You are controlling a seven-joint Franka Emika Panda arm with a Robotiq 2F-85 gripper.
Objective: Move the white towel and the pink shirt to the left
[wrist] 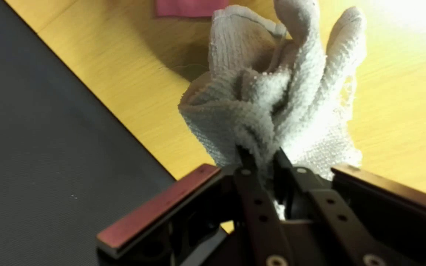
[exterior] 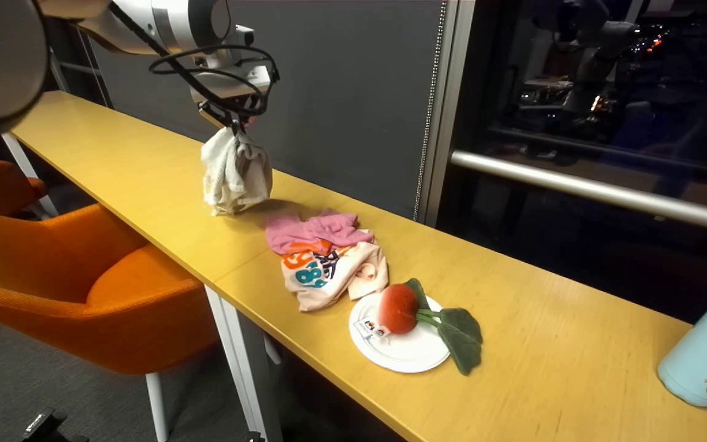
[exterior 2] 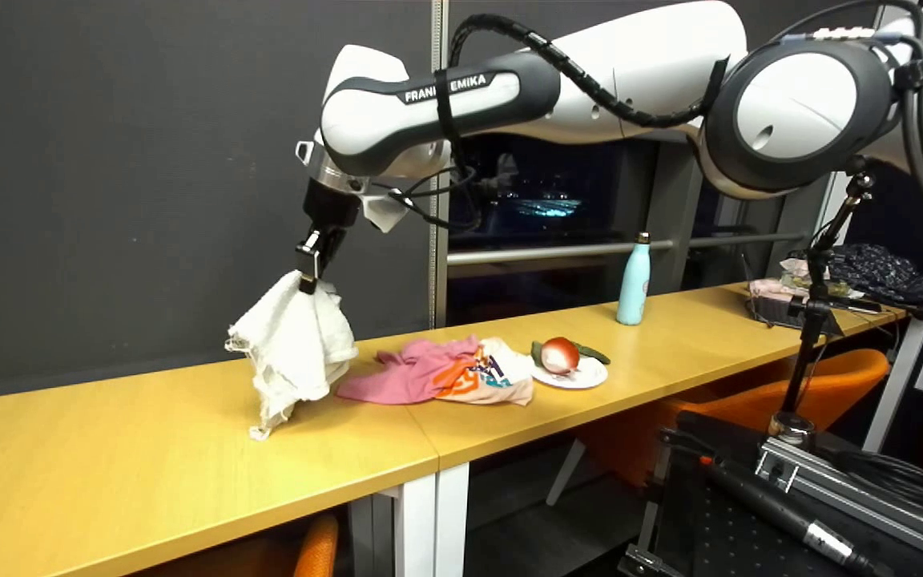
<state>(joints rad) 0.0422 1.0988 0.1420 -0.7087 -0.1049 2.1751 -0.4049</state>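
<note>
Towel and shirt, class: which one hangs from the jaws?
The white towel, pinched at its top between the jaws; the pink shirt lies crumpled on the table.

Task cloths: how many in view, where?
2: the white towel, hanging from the pincer; the pink shirt, crumpled on the table beside the plate. The wrist view shows the towel and only the shirt's edge.

Below me, the yellow tabletop (exterior: 550, 325) carries the pink shirt (exterior 2: 432, 370), rumpled, a white plate (exterior: 404, 356) just beside it. A blue bottle (exterior 2: 634, 286) stands well apart.

In both exterior views, shirt (exterior 2: 439, 373) on table (exterior 2: 149, 461) between towel (exterior 2: 297, 344) and plate (exterior 2: 590, 376)
</note>
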